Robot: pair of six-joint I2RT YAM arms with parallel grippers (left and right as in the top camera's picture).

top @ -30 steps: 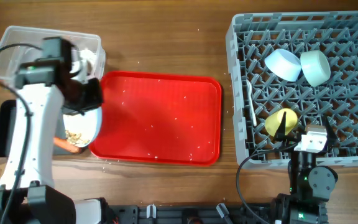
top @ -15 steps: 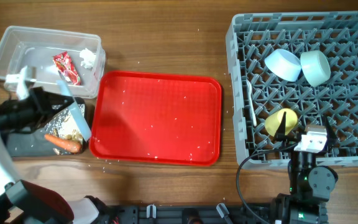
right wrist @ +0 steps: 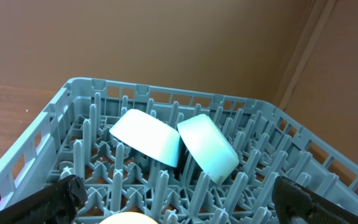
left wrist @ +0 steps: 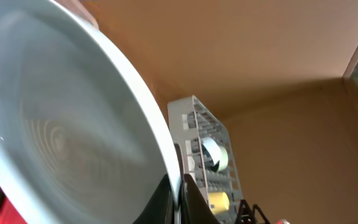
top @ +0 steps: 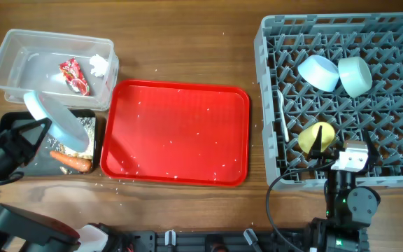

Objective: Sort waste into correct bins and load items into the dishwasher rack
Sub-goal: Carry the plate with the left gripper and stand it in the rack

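At the far left of the wooden table (top: 187,42), the left gripper (top: 39,129) pinches the upper rim of a pale blue round plate (top: 54,119), its dark fingers (left wrist: 194,200) pressed together on either side of the edge in the wrist view. The plate is held off the table and steeply tilted above a shallow black rectangular tray (top: 44,166). On that tray lie pale beige food scraps (top: 84,127) and, towards its near edge, a small orange carrot (top: 72,161). Just behind the tray stands a clear rectangular plastic tub (top: 16,63), which holds a crumpled red printed wrapper (top: 74,75) and, beside it on the right, a crumpled white tissue (top: 100,64). Next comes a flat red serving tray (top: 177,133), close beside both the tub and the black tray. Well apart to the right sits a large square grey plastic rack (top: 390,105) with a lattice of upright pegs. A white plastic spoon (top: 283,122) lies along its left wall. Towards the back, a small pale blue bowl (top: 318,72) and a pale mint-green bowl (top: 354,75) lean side by side, touching, among the pegs. Near the front edge rests a yellow-green cup (top: 317,137). The right gripper (right wrist: 176,186) hangs over that front edge with its fingers spread wide and nothing between them.
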